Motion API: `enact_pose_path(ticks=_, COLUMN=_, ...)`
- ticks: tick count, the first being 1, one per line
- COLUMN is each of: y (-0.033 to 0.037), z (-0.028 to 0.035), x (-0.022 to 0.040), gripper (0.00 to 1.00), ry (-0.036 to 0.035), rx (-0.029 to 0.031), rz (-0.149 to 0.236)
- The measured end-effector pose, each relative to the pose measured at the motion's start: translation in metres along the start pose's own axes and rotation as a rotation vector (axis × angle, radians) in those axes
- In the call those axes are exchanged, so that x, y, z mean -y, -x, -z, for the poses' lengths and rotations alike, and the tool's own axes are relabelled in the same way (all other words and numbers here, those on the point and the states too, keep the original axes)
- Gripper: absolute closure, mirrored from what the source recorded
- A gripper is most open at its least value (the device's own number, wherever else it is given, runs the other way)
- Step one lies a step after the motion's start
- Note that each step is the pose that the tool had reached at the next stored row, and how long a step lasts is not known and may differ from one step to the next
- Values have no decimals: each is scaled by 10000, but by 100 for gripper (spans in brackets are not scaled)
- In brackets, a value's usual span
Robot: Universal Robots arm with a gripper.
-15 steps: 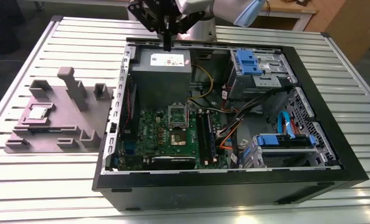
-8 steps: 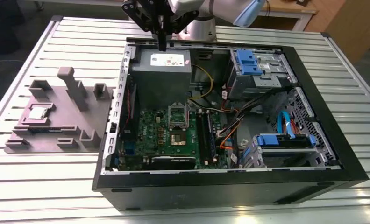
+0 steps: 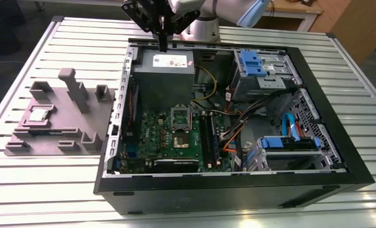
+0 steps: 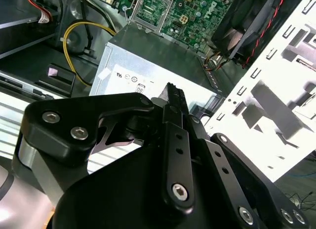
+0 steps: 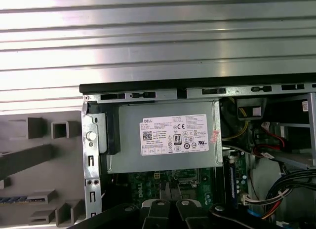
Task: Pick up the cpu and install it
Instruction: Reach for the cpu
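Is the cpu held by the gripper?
No, the cpu lies on the grey fixture, while the gripper hangs over the power supply.

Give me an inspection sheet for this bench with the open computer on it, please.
Surface: slatted metal table, carrying a computer case and a grey fixture.
Job's things: cpu lies on the fixture, outside the case, untouched.
Clutter: nothing seen.
Grippers: tool shut, empty, hanging over the grey metal box in the case.
Cables: yellow cable beside the box; blue cable by the drive bays.
Surroundings: wooden furniture beyond the table.
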State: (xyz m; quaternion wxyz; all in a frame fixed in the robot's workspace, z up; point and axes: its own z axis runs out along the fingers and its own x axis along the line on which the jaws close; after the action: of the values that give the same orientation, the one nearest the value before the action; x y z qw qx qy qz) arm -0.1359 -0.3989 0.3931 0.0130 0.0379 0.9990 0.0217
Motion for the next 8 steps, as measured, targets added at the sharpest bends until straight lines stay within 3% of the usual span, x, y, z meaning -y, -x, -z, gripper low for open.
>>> enact_pose_path(ticks=8, y=-24, z=0, x=2, gripper=90, ry=1, rx=0, rz=-1)
